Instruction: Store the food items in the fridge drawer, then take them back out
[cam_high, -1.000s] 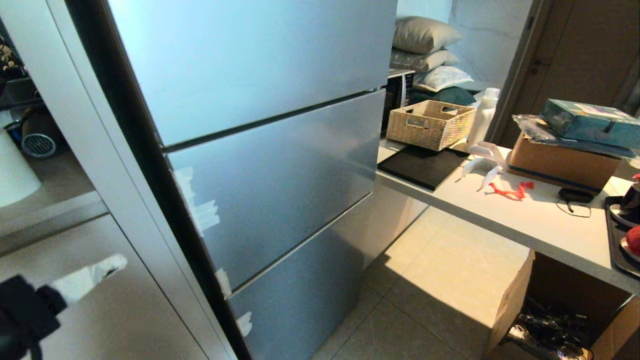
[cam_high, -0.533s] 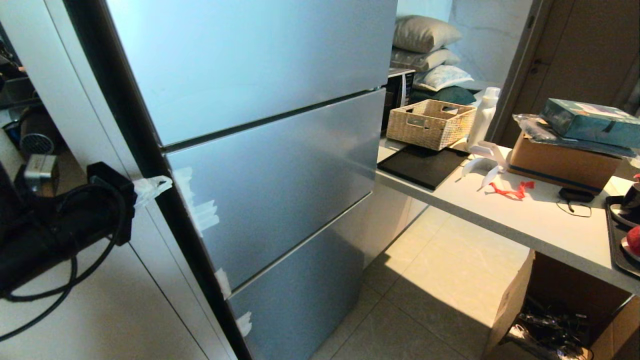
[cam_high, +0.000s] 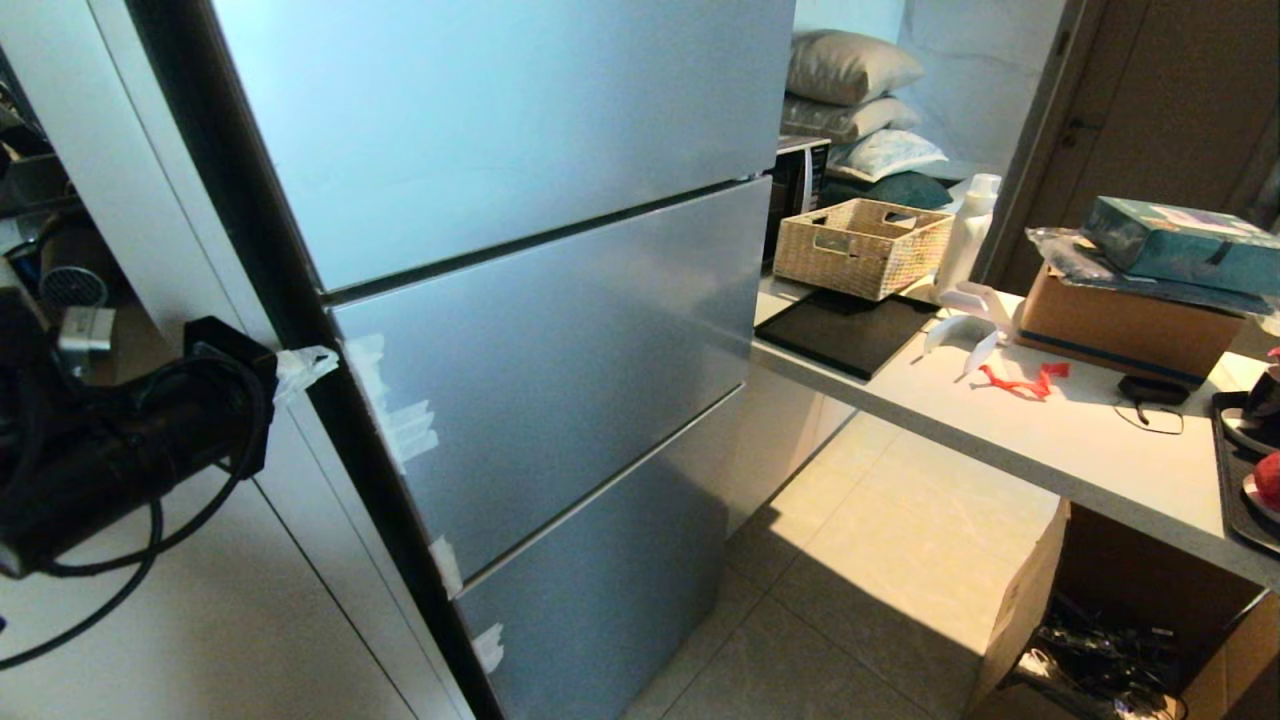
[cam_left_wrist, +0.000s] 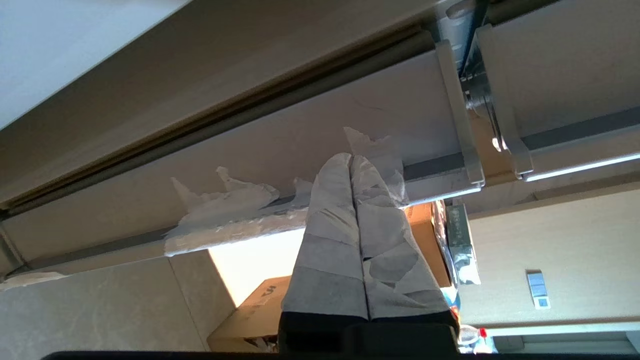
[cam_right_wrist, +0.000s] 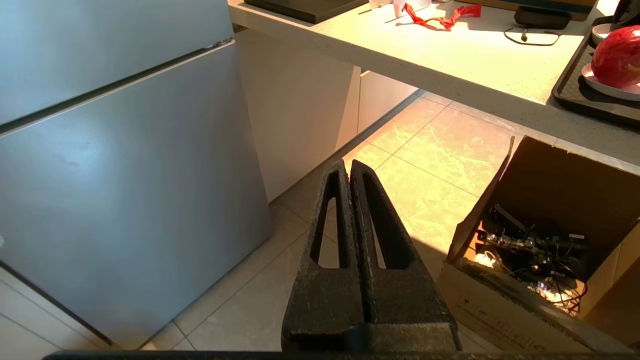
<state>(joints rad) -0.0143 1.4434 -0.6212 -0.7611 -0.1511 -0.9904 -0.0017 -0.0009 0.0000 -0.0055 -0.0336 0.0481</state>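
The silver-blue fridge (cam_high: 560, 380) stands with all its doors closed, so the fridge drawer is hidden. My left gripper (cam_high: 305, 368), its fingers wrapped in white tape, is raised to the left side edge of the middle door. There it is shut, with its tips (cam_left_wrist: 351, 159) against the door's edge among torn white tape (cam_left_wrist: 225, 220). One red roundish food item (cam_right_wrist: 617, 56) sits on a white plate on the black tray (cam_high: 1232, 470) at the counter's right end. My right gripper (cam_right_wrist: 348, 167) is held level in front of the fridge and counter, shut and empty.
A grey counter (cam_high: 1050, 440) runs to the right of the fridge with a wicker basket (cam_high: 860, 248), a black mat (cam_high: 845, 330), a red ribbon (cam_high: 1020, 380) and boxes. An open cardboard box (cam_high: 1100, 620) sits under it. A white cabinet (cam_high: 200, 600) adjoins the fridge's left.
My left arm has moved from the lower left corner to the fridge's left edge beside the middle door. The right arm and the fridge doors have not moved.
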